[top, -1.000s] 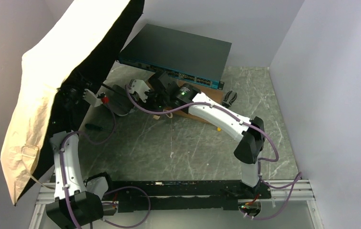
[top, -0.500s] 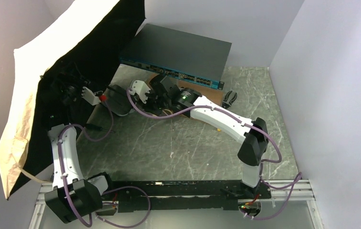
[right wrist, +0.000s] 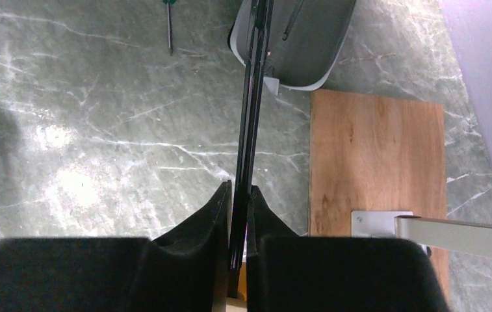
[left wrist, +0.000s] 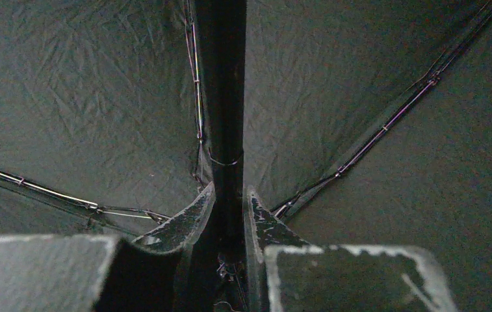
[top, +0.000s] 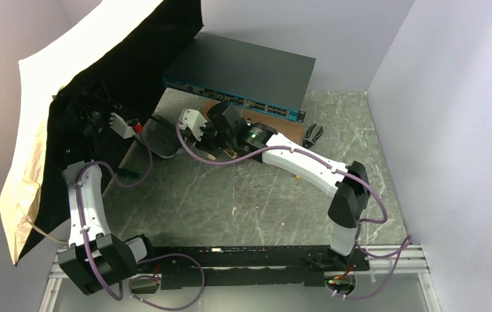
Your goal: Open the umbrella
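Observation:
The umbrella's tan canopy [top: 32,149] is spread at the far left, its black underside [top: 132,58] facing the table. My left gripper [top: 92,120] is inside the canopy. In the left wrist view it [left wrist: 229,195] is shut on the thick black shaft [left wrist: 220,97], with ribs [left wrist: 373,136] fanning out around it. My right gripper [top: 212,138] is shut on the thin black shaft [right wrist: 253,97] near the handle end, as its wrist view [right wrist: 238,192] shows. The handle is mostly hidden by the fingers. The dark oval case [top: 162,140] lies between the arms and also shows in the right wrist view [right wrist: 301,45].
A flat grey-teal network switch [top: 240,71] stands at the back. A wooden board [right wrist: 373,162] with a white bracket [right wrist: 379,224] lies under the right arm. A screwdriver [top: 129,173] lies near the left arm, and a black tool [top: 312,134] lies at the right.
The canopy has tilted to show more of its black underside. My left gripper has moved slightly and still holds the shaft. My right gripper has shifted slightly and still grips the shaft.

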